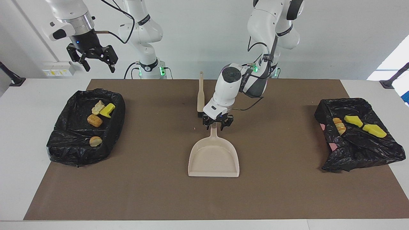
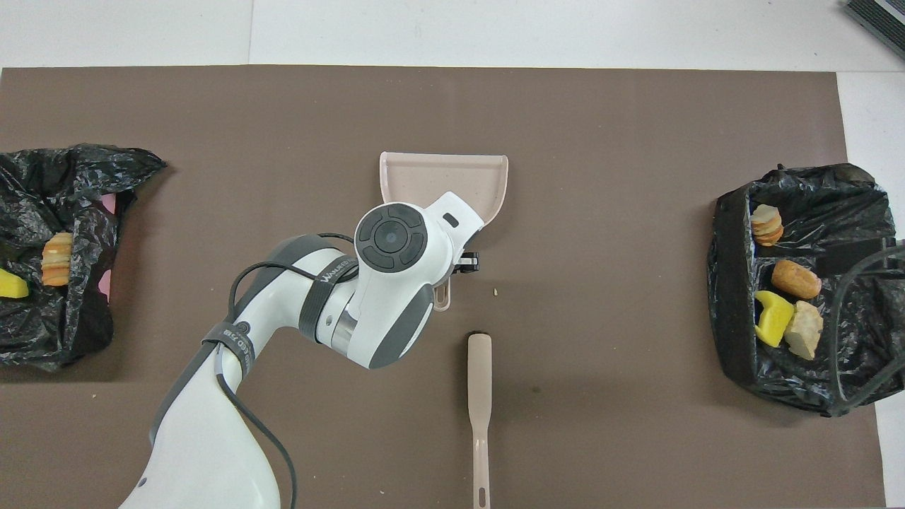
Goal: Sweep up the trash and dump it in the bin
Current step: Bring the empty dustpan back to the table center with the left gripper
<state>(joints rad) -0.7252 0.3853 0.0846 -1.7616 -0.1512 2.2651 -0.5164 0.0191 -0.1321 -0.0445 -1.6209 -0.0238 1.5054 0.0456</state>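
You see dustpan (image 1: 213, 158) flat on mat (image 1: 159, 191) mid-bench (image 1: 25, 127), handle toward robots. Brush (image 1: 200, 95) lies nearer robots than pan, beside handle, toward right arm's end. One lined bin (image 1: 83, 127) with trash (image 1: 95, 120) at right arm's end; second bin (image 1: 358, 137) with trash (image 1: 364, 126) at left arm's end.

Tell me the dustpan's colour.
Pale beige-pink dustpan, plain; it shows best in the facing view.
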